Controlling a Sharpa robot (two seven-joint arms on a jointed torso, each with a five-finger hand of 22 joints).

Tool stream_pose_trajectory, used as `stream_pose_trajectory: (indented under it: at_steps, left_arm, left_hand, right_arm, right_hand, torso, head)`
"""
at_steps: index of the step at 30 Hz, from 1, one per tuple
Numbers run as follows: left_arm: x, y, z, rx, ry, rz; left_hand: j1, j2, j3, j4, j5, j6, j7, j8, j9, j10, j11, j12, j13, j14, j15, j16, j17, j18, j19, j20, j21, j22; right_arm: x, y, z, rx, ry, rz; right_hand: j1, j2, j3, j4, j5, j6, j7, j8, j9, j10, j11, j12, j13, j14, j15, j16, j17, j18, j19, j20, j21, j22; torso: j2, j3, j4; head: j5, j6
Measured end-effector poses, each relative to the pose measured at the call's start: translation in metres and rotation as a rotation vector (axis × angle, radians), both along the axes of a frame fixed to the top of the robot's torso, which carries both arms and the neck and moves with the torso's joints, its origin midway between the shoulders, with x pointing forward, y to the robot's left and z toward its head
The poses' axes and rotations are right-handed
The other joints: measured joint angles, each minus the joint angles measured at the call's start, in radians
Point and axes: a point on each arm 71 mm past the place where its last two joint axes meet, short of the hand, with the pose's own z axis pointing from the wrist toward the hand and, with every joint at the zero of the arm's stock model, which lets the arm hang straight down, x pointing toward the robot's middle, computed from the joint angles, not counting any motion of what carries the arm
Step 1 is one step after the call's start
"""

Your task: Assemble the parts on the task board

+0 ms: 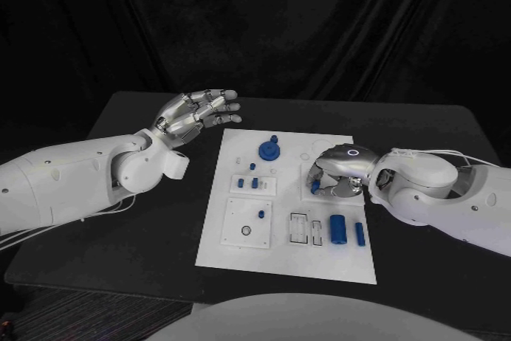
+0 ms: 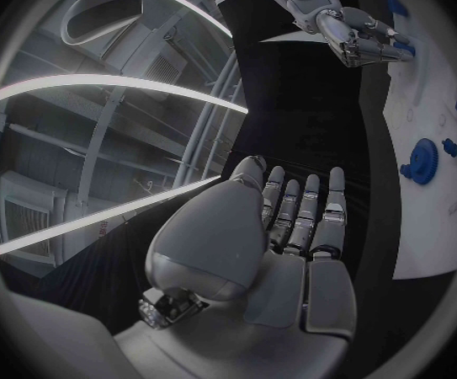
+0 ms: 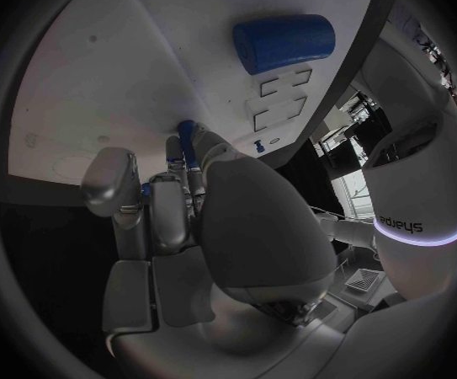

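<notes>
A black desk [image 1: 139, 245] carries the white task board [image 1: 293, 260], a flat rectangular plate lying lengthwise away from the robot. From the head cam, the left robot hand [image 1: 199, 112] hovers above the desk just off the board's far left corner, palm sideways, fingers spread w/ nothing in them; the left wrist cam shows the same smooth silver palm and straight fingers [image 2: 296, 215], plus a blue gear-like disc [image 2: 422, 160] on the board's edge. The right robot hand [image 1: 335, 171] sits low over the board's right-middle area, fingers curled down around a small blue peg [image 1: 316, 184]. The right wrist cam gives what the head cam can't: the fingertips pinch that peg [image 3: 189, 135], its tip touching the white surface. Also there, a fat blue cylinder [image 3: 284, 44] lies on its side beside two rectangular slots [image 3: 283, 93]. In the head cam the cylinder [image 1: 337, 229] lies near the board's near right edge, next to a thinner blue bar [image 1: 360, 235]. Small raised white blocks hold tiny blue pins at mid-board [image 1: 253, 183]. Bare desk lies open left of the board and along its near edge.
</notes>
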Motion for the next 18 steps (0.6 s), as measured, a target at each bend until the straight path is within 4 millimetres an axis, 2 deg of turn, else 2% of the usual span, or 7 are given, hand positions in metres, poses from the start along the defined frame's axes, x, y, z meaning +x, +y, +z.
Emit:
stream_pose_trajectory:
  at_steps: [2, 6, 8, 13, 14, 15, 18]
  left_arm:
    - [0.000, 0.000, 0.000, 0.000, 0.001, 0.000]
    - [0.000, 0.001, -0.001, 0.000, 0.002, 0.000]
    - [0.000, 0.001, -0.002, 0.000, 0.004, 0.000]
    - [-0.001, 0.001, -0.003, 0.000, 0.006, 0.000]
    - [-0.001, 0.001, -0.003, 0.000, 0.006, 0.000]
    - [-0.001, 0.001, -0.003, 0.000, 0.006, 0.000]
    - [0.000, 0.000, -0.004, 0.000, 0.007, -0.001]
  left_hand:
    - [0.000, 0.000, 0.000, 0.000, 0.000, 0.000, 0.000, 0.000, 0.000, 0.000, 0.000, 0.000, 0.000, 0.000, 0.000, 0.000, 0.000, 0.000, 0.000, 0.000, 0.000, 0.000]
    - [0.004, 0.004, 0.004, 0.001, 0.000, 0.000, 0.000, 0.000, 0.000, -0.001, 0.001, 0.000, 0.000, 0.000, 0.000, 0.000, -0.001, 0.000, 0.000, 0.000, 0.000, 0.000]
    - [0.004, 0.004, 0.007, -0.002, 0.000, 0.000, 0.000, 0.000, -0.001, -0.004, 0.004, 0.001, 0.000, 0.000, 0.000, 0.000, -0.001, 0.000, 0.000, 0.000, 0.000, 0.000]
    - [0.007, 0.007, 0.018, -0.007, 0.000, 0.000, 0.000, 0.000, -0.002, -0.004, 0.004, 0.004, 0.000, 0.000, 0.000, 0.000, -0.002, 0.000, 0.000, 0.000, 0.000, 0.000]
    - [0.008, 0.008, 0.019, -0.008, 0.000, 0.000, 0.000, 0.000, -0.002, -0.004, 0.004, 0.004, 0.000, 0.000, 0.000, 0.000, -0.002, 0.000, 0.000, 0.000, 0.000, 0.000]
    - [0.008, 0.008, 0.021, -0.010, 0.000, 0.000, 0.000, 0.000, -0.002, -0.004, 0.004, 0.004, 0.000, 0.000, 0.000, 0.000, -0.002, 0.000, 0.000, 0.000, 0.000, 0.000]
    - [0.008, 0.008, 0.021, -0.010, 0.000, 0.000, 0.000, 0.000, -0.002, -0.004, 0.004, 0.004, 0.000, 0.000, 0.000, 0.000, -0.003, 0.000, 0.000, 0.000, 0.000, 0.000]
  right_arm:
    - [-0.001, -0.001, 0.001, 0.005, -0.003, 0.000]
    - [-0.005, -0.003, 0.004, 0.020, -0.013, 0.000]
    - [-0.006, -0.004, 0.009, 0.029, -0.024, 0.003]
    - [-0.006, -0.003, 0.025, 0.044, -0.058, 0.011]
    - [-0.006, -0.003, 0.029, 0.048, -0.067, 0.014]
    - [-0.006, -0.002, 0.033, 0.051, -0.076, 0.017]
    - [-0.006, 0.000, 0.045, 0.063, -0.101, 0.027]
  right_hand:
    - [0.000, 0.000, 0.005, -0.005, -0.007, 0.019, 0.001, 0.005, 0.005, 0.029, -0.007, -0.004, 0.000, 0.001, -0.010, 0.000, 0.000, 0.000, 0.002, -0.007, 0.004, 0.000]
    - [0.002, -0.002, 0.011, -0.011, -0.015, 0.051, -0.003, 0.018, 0.017, 0.048, -0.009, -0.004, 0.002, 0.000, -0.011, 0.000, 0.001, 0.000, 0.001, -0.013, 0.011, 0.000]
    - [0.008, -0.008, 0.011, -0.011, -0.020, 0.068, -0.008, 0.026, 0.018, 0.053, -0.008, -0.004, 0.004, 0.001, -0.017, 0.000, 0.001, 0.000, 0.002, -0.014, 0.014, 0.000]
    - [0.009, -0.010, 0.013, -0.014, -0.030, 0.083, -0.017, 0.034, 0.018, 0.063, -0.011, -0.004, 0.007, 0.000, -0.018, 0.000, 0.001, 0.000, 0.005, -0.018, 0.022, 0.000]
    - [0.009, -0.010, 0.013, -0.014, -0.030, 0.083, -0.017, 0.034, 0.018, 0.064, -0.010, -0.004, 0.007, 0.000, -0.018, 0.000, 0.001, -0.002, 0.005, -0.018, 0.022, 0.000]
    - [0.009, -0.010, 0.013, -0.014, -0.031, 0.083, -0.017, 0.034, 0.018, 0.067, -0.008, -0.004, 0.007, 0.000, -0.018, 0.000, 0.002, -0.015, 0.005, -0.018, 0.022, 0.000]
    - [0.009, -0.010, 0.015, -0.017, -0.039, 0.083, -0.017, 0.036, 0.018, 0.067, -0.007, -0.004, 0.007, 0.003, -0.021, 0.000, 0.003, -0.016, 0.002, -0.021, 0.024, 0.000]
  torso:
    - [0.000, -0.0001, 0.0000]
    - [0.000, -0.0001, 0.0000]
    - [0.000, -0.0001, 0.0000]
    - [0.000, -0.0001, 0.0000]
    - [0.000, -0.0001, 0.0000]
    - [0.000, -0.0001, 0.0000]
    - [0.000, -0.0001, -0.0001]
  head:
    - [0.002, 0.000]
    - [0.005, 0.000]
    - [0.006, 0.000]
    - [0.008, 0.000]
    - [0.008, 0.000]
    - [0.009, 0.000]
    - [0.010, 0.000]
